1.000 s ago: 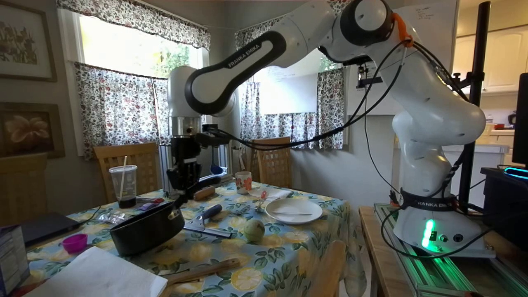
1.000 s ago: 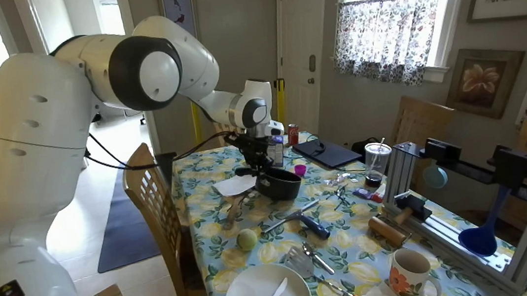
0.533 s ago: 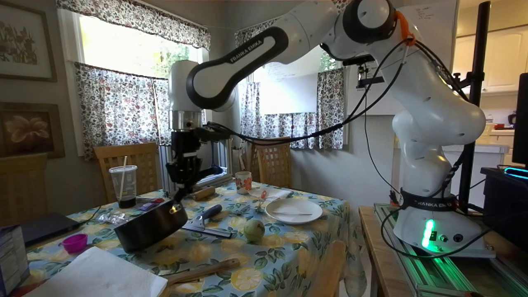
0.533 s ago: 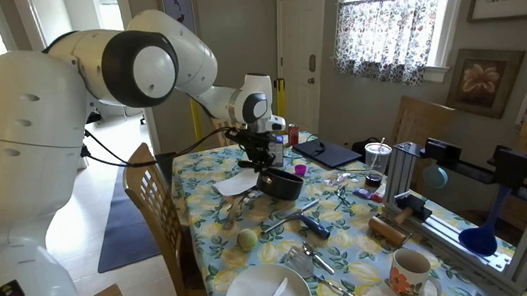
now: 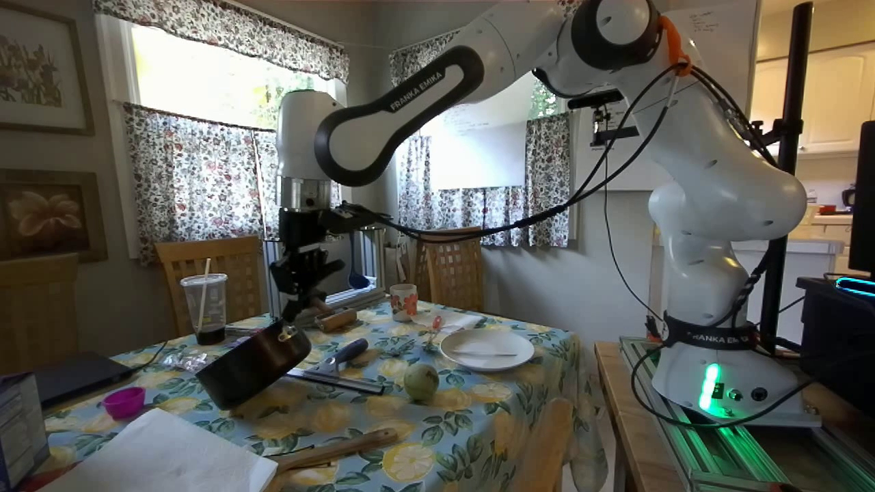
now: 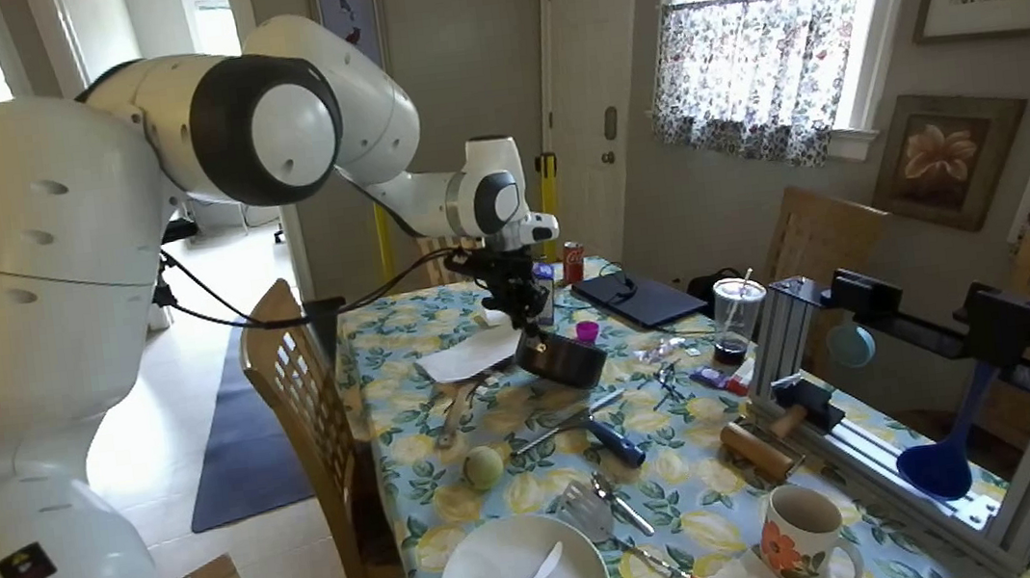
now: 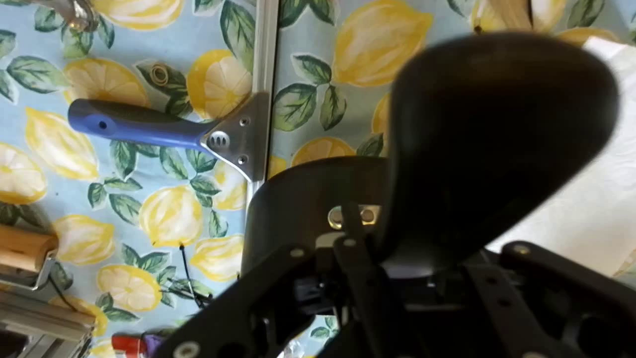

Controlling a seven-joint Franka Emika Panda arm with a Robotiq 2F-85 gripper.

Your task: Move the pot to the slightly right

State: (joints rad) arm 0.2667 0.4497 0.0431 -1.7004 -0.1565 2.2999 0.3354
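The round matte black pot [image 5: 253,367] hangs tilted from my gripper [image 5: 295,309], its far side lower than the handle side. In an exterior view the pot [image 6: 560,359] shows under my gripper [image 6: 530,318]; whether its lowest edge touches the table cannot be told. In the wrist view the pot's side [image 7: 303,199] with a metal rivet plate lies below the jaws. Its dark, blurred handle [image 7: 492,119] runs up between the fingers of my gripper [image 7: 412,263]. The gripper is shut on this handle. The fingertips are dark and partly hidden.
A blue-handled squeegee [image 5: 342,376] lies close beside the pot. A white paper [image 5: 164,454], a pink cup [image 5: 124,402], a pale green ball [image 5: 421,381], a wooden utensil [image 5: 342,447] and a white plate [image 5: 506,342] are around. A metal rack [image 6: 884,460] stands along one table side.
The gripper and arm have risen a little. The pot has come up with them, shifted slightly to the right in both exterior views, and tilts more steeply.
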